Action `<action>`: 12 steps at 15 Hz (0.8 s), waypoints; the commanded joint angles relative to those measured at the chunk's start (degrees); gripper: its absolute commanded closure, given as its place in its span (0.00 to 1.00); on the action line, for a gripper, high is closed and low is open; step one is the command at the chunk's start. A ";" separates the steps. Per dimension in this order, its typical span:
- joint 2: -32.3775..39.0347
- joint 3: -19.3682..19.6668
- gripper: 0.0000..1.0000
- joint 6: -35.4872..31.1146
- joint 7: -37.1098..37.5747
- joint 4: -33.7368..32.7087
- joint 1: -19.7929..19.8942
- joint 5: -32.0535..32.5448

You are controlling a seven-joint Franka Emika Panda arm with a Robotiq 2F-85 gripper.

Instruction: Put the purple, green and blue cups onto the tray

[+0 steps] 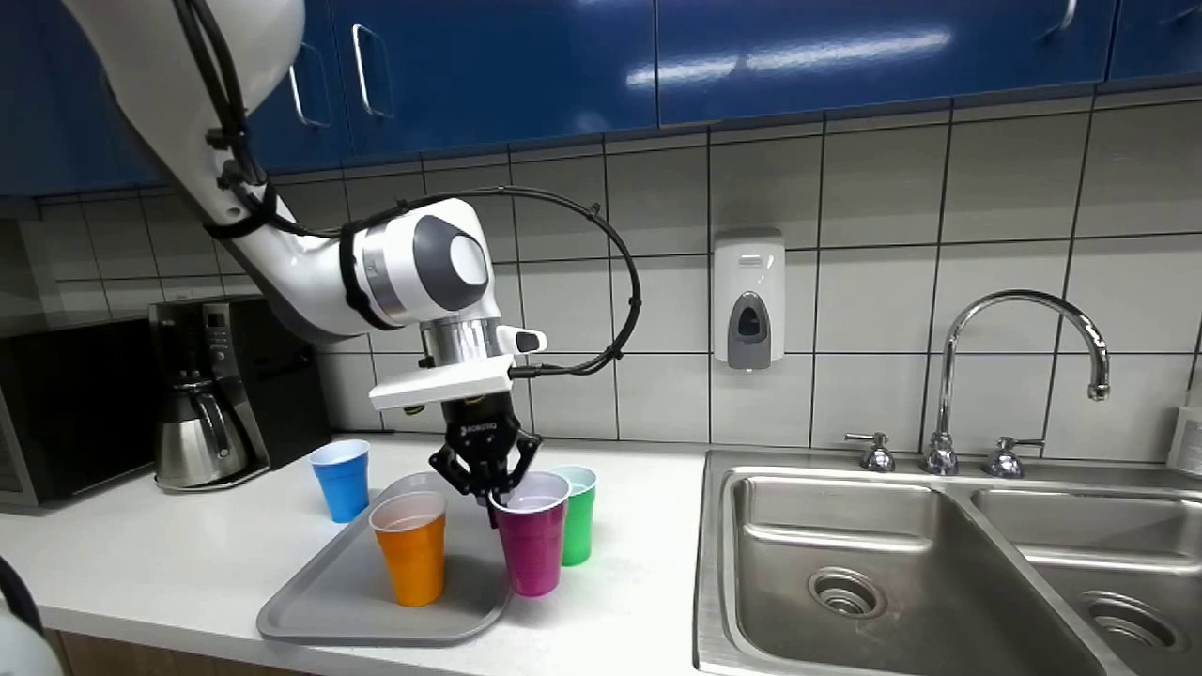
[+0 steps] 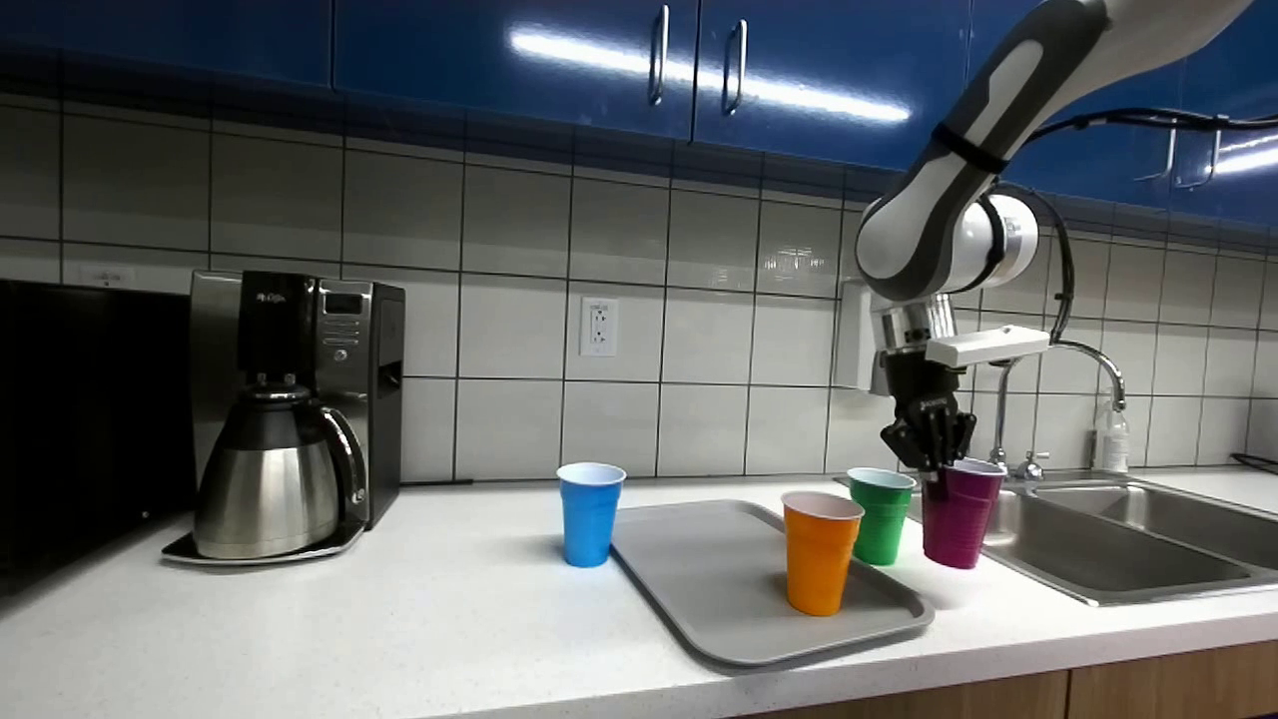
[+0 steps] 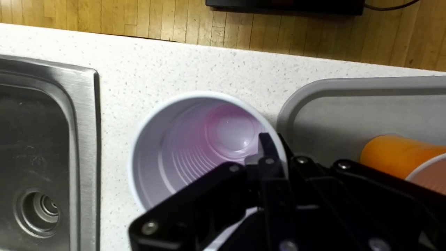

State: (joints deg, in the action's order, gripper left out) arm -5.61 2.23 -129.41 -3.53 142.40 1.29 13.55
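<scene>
Worktop (image 2: 449, 629), left to right in both exterior views: coffee maker (image 2: 344, 379), left-hand cup (image 2: 590, 519), tray (image 2: 699, 579), sink (image 1: 920, 563). Carafe (image 2: 270, 499) in the coffee maker. Left-hand cup just beside the tray, off it. On the tray, right half: tray cup (image 1: 415, 559). Between tray and sink: held cup (image 1: 533, 549), rim between the fingers (image 3: 267, 148), one inside the cup, one outside. Right of tray, on worktop: rear cup (image 1: 580, 521); in an exterior view, behind held cup, partly hidden by it. Faucet (image 1: 940, 455) behind sink. Soap dispenser (image 1: 749, 300) on wall (image 1: 667, 310), left of faucet.
</scene>
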 commanded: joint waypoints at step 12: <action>-0.80 -3.85 0.99 2.30 3.23 -1.40 -2.80 0.15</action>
State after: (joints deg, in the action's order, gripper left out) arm -6.70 -0.45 -128.37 -2.41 142.37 -1.15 13.52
